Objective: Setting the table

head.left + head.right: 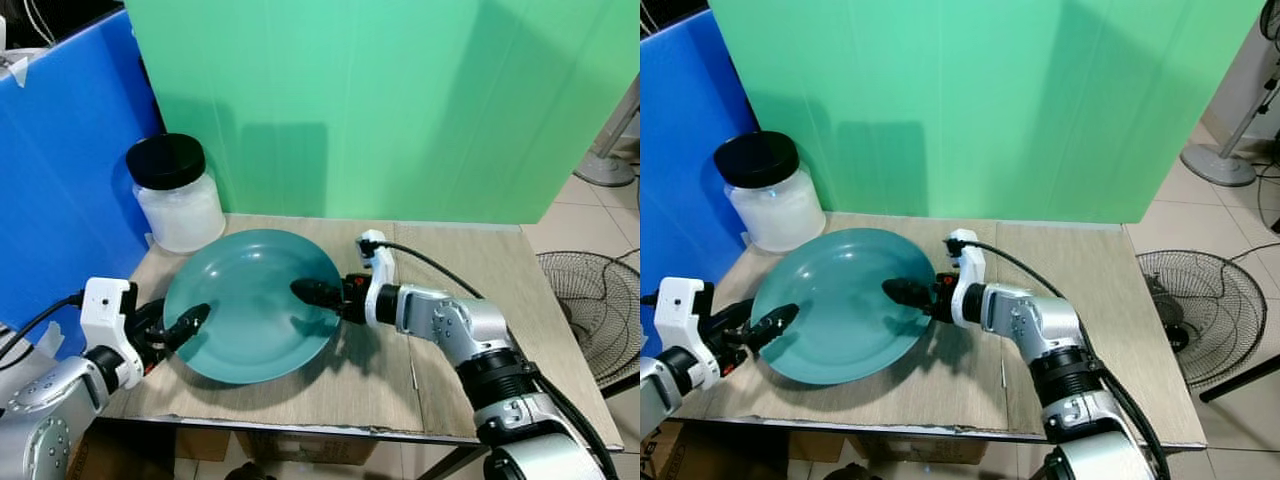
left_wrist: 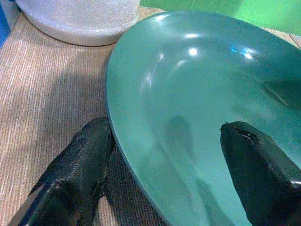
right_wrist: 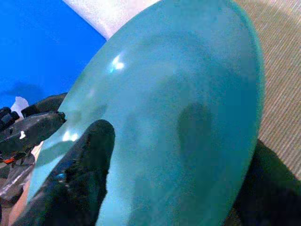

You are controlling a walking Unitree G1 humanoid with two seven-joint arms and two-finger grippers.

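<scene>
Here, a round teal plastic plate (image 1: 250, 300) is held tilted just above the pale wood-grain surface (image 1: 470, 260), in front of a frosted white jar with a black lid (image 1: 175, 195) that stands in the corner between the blue panel (image 1: 60, 190) and the green backdrop (image 1: 400, 100). The left hand (image 1: 190, 322) meets the plate at the rim nearest the blue panel: in its wrist view one black finger (image 2: 77, 174) lies outside and under the rim while the other (image 2: 263, 174) sits over the plate's bowl, so the fingers straddle the edge, parted and not visibly clamped. The right hand (image 1: 310, 292) reaches in from the opposite side; its wrist view shows one finger (image 3: 80, 179) over the plate's upper face and a dark shape under the far rim, likewise spanning the edge. Whether either hand truly pinches the plate cannot be told. Holding opposite rims probably serves to steady a wide, shallow dish for a two-handed lift or shift away from the jar. A floor fan (image 1: 590, 300) lies beyond the surface's edge.
</scene>
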